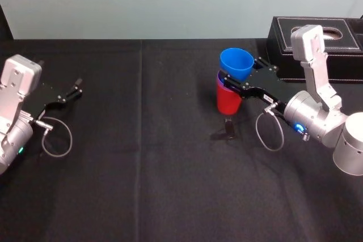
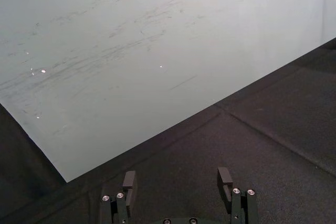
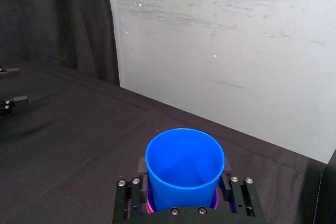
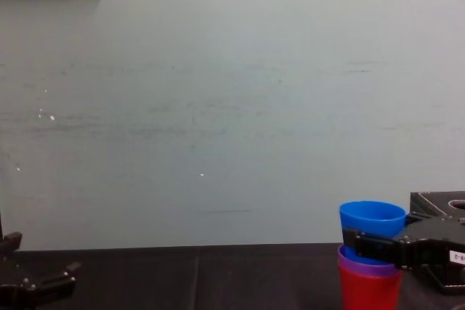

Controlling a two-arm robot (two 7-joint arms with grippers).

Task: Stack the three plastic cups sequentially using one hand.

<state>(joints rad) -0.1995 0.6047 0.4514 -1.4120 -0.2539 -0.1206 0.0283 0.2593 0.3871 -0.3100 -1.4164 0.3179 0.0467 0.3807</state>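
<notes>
The right gripper (image 1: 241, 75) is opening around the blue cup (image 1: 236, 63), nested in the purple cup (image 4: 367, 265) atop the red cup (image 1: 227, 101), standing on the tablecloth (image 1: 142, 168). The left gripper (image 1: 71, 92) rests spread open, far left.

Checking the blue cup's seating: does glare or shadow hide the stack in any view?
Head view: even light, no glare; right pincer opening around blue cup, above purple cup and red cup. Chest view: pincer crosses the blue cup just above the purple rim. Right wrist view: cup interior evenly lit. Left wrist view: left pincer open, idle; bright specks on wall.
</notes>
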